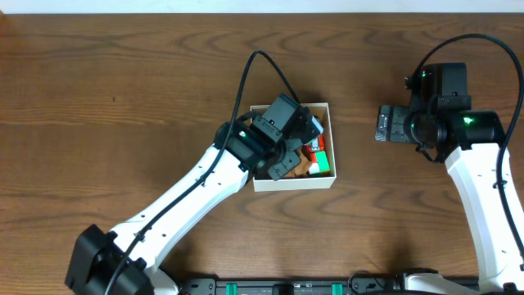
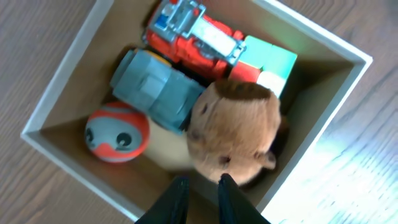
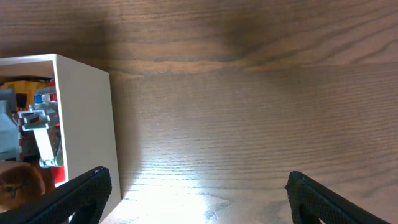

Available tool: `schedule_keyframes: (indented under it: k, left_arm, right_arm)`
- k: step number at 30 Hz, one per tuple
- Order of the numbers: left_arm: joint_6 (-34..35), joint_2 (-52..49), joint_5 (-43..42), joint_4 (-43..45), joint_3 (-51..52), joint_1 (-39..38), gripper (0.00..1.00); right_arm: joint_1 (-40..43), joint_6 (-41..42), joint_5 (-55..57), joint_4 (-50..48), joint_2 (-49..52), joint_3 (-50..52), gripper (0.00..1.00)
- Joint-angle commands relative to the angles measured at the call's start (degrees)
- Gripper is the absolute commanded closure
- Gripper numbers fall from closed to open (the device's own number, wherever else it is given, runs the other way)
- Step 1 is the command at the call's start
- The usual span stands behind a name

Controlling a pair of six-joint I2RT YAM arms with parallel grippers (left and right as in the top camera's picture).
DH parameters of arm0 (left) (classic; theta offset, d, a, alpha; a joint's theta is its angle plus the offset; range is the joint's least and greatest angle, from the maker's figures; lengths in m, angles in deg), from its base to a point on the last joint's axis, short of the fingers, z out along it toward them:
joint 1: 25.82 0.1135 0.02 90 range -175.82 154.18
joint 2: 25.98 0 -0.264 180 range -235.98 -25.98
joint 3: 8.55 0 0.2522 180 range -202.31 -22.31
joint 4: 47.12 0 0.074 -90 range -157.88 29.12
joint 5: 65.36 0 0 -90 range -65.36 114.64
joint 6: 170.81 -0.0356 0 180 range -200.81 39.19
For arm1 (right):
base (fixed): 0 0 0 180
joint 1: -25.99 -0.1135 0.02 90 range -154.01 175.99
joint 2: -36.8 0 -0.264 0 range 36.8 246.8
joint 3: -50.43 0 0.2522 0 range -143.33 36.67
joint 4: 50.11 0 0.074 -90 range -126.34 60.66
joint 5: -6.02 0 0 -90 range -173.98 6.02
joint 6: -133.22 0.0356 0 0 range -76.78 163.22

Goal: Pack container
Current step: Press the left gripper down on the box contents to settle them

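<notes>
From my station, the small square open box with low white walls and a brown cardboard inside (image 1: 295,182) sits on the dark wood-grain bench (image 1: 123,98), a little right of centre in the overhead view. It lies between the two arms.

The left end effector (image 2: 203,186) hangs directly over the box, pointing down into it. Its two black fingers (image 2: 180,199) stand close together with only a narrow slit between them. The tips are blurred against the brown plush animal (image 2: 239,127), so I cannot tell whether they nip its fur or are just clear of it.

The plush fills one corner of the box. Beside it lie a grey blocky toy vehicle (image 2: 155,87) and a red-and-white toy fire truck (image 2: 193,37). A cube with green and white faces (image 2: 270,62) sits in the near right corner, touching the truck. A red-orange ball with a grey face (image 2: 117,134) rests in the corner next to the grey vehicle.

The right end effector (image 3: 199,177) is spread wide with nothing between its fingers. It hovers above bare bench just off the box's white outer wall, not touching it.
</notes>
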Motion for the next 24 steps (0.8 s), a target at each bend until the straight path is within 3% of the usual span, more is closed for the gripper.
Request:
schedule_keyframes:
  k: [1,13,24]
  left_arm:
    - [0.9,-1.6,-2.9,0.7,-0.1,-0.1,0.81]
    - [1.5,-9.7,-9.4,2.1,-0.1,-0.2,0.89]
    - [3.5,-23.8,-14.7,3.8,0.0,-1.3,0.93]
  right_arm:
    - [0.3,-0.2,0.0,-0.1,0.1,-0.8,0.07]
    - [0.3,-0.2,0.0,-0.1,0.1,-0.8,0.07]
    - [0.3,-0.2,0.0,0.1,0.1,-0.8,0.07]
